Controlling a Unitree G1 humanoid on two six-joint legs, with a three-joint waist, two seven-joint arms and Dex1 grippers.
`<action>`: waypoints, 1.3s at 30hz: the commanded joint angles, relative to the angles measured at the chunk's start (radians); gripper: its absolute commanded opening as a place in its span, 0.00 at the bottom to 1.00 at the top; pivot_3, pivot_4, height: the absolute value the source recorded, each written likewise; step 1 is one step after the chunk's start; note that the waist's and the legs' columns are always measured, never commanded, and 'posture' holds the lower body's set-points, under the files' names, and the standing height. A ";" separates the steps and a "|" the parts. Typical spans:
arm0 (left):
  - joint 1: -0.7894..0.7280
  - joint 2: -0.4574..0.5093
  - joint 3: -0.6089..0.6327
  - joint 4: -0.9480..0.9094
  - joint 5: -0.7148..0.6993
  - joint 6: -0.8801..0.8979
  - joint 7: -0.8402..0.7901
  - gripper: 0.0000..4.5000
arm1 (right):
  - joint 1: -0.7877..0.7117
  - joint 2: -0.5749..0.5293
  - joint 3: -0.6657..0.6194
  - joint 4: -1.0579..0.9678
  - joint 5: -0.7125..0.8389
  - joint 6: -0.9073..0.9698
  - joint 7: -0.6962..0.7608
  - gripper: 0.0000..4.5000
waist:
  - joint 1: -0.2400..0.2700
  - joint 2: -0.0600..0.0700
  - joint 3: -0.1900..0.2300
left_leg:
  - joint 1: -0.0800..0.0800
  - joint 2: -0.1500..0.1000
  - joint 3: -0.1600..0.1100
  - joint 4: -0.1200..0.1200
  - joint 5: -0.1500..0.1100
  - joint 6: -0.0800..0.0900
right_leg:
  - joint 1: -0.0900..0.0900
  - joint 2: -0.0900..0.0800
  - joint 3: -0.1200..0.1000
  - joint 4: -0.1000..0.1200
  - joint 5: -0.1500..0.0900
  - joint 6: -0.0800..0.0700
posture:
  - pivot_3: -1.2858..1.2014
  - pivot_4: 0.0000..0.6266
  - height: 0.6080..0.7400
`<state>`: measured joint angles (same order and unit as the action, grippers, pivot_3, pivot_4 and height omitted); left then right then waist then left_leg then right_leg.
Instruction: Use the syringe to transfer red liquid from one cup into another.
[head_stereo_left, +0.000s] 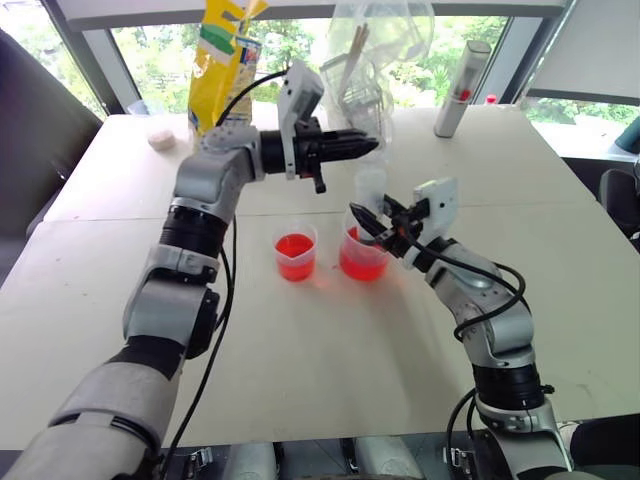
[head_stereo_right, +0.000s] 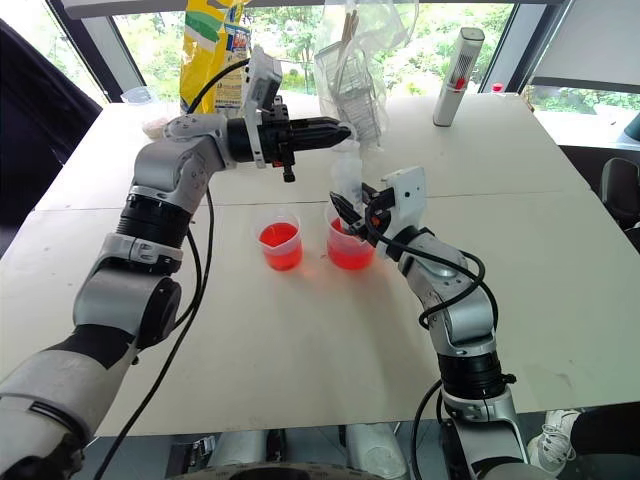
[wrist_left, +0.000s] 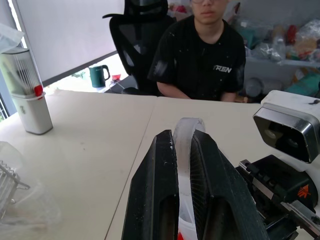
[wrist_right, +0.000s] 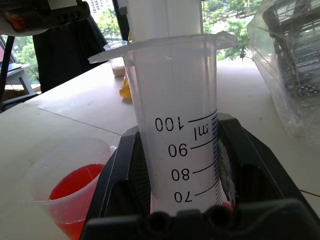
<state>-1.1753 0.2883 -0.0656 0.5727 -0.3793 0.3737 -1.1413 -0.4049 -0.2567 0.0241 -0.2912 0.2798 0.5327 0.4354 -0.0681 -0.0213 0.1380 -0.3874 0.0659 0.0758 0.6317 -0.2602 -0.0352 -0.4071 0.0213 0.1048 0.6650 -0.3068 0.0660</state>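
Note:
The syringe (head_stereo_left: 370, 190) stands upright with its lower end in the larger cup (head_stereo_left: 363, 258), the right one of two cups at the table's middle. My right gripper (head_stereo_left: 373, 222) is shut on its marked barrel (wrist_right: 175, 125), just above that cup's rim. My left gripper (head_stereo_left: 364, 147) reaches in level from the left and is shut on the plunger top (wrist_left: 187, 142). The smaller cup (head_stereo_left: 295, 255) stands a little to the left, apart from both grippers. Red liquid (head_stereo_left: 294, 247) shows in the smaller cup, and red liquid (head_stereo_left: 360, 267) also shows in the larger one.
A grey cylinder with a red spot (head_stereo_left: 460, 90) stands at the back right. A yellow bag (head_stereo_left: 222, 60) and a clear plastic bag of items (head_stereo_left: 372, 65) are at the back. A person in a black shirt (wrist_left: 200, 55) sits beyond the table's right side.

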 joint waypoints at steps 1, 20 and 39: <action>-0.026 0.023 0.053 -0.073 -0.015 -0.028 0.019 0.19 | -0.006 -0.011 0.041 -0.038 0.010 0.017 0.026 0.31 | 0.000 0.000 0.000 | 0.000 0.000 0.000 0.000 0.000 0.000 | 0.000 0.000 0.000 0.000 0.000 0.000 | 0.52 0.24 0.99; 0.136 0.284 0.147 -0.277 -0.110 0.155 -0.048 0.97 | -0.082 -0.051 -0.013 -0.059 0.022 0.040 0.014 0.31 | -0.001 0.000 0.000 | 0.001 0.001 0.000 0.000 0.000 0.000 | 0.000 0.000 0.000 0.001 0.000 0.000 | 0.52 0.24 0.99; 0.251 0.412 0.172 -0.331 -0.076 0.142 -0.002 0.97 | -0.439 0.062 0.034 0.087 0.186 0.046 0.147 0.31 | -0.002 0.000 0.000 | 0.000 0.001 0.000 0.000 0.000 0.000 | -0.001 -0.001 0.000 0.001 0.000 0.000 | 0.52 0.24 0.99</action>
<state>-0.9135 0.6740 0.0647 0.2771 -0.4454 0.5192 -1.1487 -0.8278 -0.2130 0.0564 -0.2192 0.4546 0.6272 0.5668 -0.0697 -0.0213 0.1380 -0.3874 0.0673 0.0756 0.6321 -0.2602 -0.0352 -0.4081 0.0205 0.1046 0.6663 -0.3067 0.0658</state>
